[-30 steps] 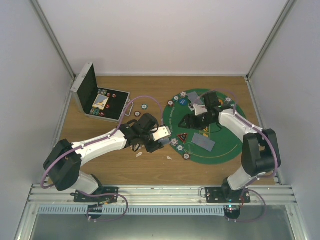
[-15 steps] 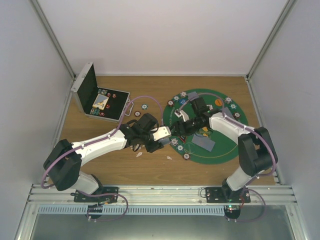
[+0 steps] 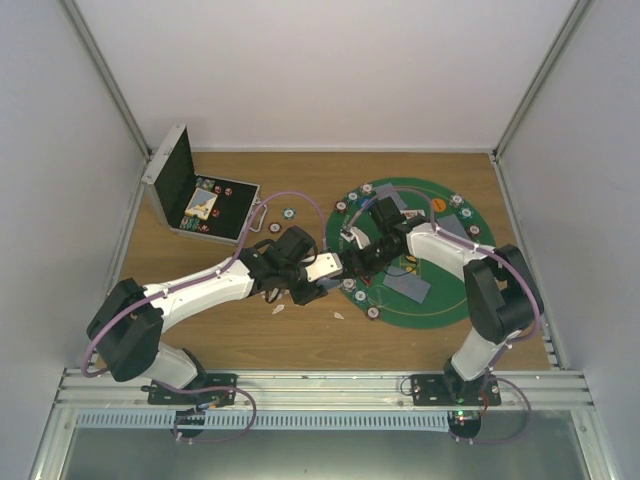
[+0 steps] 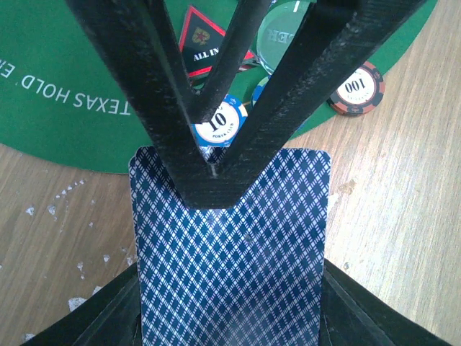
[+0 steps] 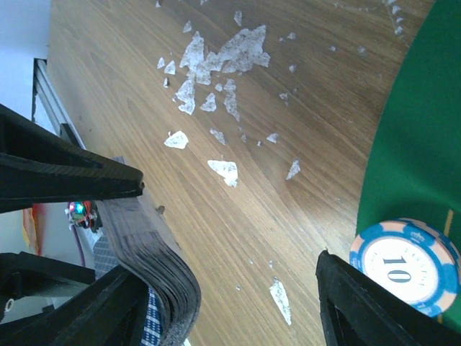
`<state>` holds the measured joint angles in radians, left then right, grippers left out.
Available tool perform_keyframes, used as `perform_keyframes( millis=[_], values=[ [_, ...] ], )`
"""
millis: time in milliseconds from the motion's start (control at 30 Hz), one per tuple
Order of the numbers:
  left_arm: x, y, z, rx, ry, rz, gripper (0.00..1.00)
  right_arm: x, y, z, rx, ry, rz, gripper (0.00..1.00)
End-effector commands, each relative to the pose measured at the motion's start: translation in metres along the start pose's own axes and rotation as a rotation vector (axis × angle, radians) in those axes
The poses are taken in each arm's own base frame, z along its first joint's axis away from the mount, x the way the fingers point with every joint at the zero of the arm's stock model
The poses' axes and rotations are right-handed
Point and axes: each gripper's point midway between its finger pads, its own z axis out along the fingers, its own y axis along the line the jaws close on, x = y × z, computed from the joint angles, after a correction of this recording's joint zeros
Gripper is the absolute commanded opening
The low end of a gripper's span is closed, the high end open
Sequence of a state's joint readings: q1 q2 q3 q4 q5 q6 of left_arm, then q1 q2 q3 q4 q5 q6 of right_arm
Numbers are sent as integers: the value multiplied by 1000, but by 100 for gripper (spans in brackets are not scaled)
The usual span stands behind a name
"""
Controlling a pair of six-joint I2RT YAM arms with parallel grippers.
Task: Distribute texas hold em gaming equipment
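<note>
At the left edge of the green mat (image 3: 452,300), the left gripper (image 3: 322,270) pinches the deck of cards (image 4: 230,252). The right gripper (image 3: 352,252), fingers spread wide, touches the top card. This looks like dealing. Next, take just one card.

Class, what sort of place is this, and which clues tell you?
Probably a robotics test booth staged as a poker table: plain white enclosure walls around a wooden table, a round green felt mat printed TEXAS HOLD, and a blue-patterned deck of cards held in the left tool.
</note>
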<state>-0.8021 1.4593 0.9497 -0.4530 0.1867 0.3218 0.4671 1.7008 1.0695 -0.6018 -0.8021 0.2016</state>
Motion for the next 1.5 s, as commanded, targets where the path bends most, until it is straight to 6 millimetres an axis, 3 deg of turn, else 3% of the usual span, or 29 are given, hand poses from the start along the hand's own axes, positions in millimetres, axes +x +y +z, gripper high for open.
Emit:
perform_keyframes(
  millis=[0,500,833,1000,1100,1300,1467],
  values=[
    [-15,3,-6,-10,-71,3,56,3,-6,2,47,32,-25,63],
    [-14,3,-6,-10,-70,3,56,5,-19,-14,131,27,-30,53],
    [-14,3,-6,-10,-71,2,56,7,-10,-18,96,26,-40,52],
    [-14,2,-6,-9,-71,2,56,8,11,-17,-24,27,-49,49],
    [-14,2,-6,-8,-72,2,56,13,17,-17,-64,35,-46,44],
    [-14,2,-6,-9,-73,2,56,20,21,-18,-86,52,-43,18],
    [-15,2,-6,-8,-74,2,56,20,21,-21,-65,50,-42,6]
  ],
)
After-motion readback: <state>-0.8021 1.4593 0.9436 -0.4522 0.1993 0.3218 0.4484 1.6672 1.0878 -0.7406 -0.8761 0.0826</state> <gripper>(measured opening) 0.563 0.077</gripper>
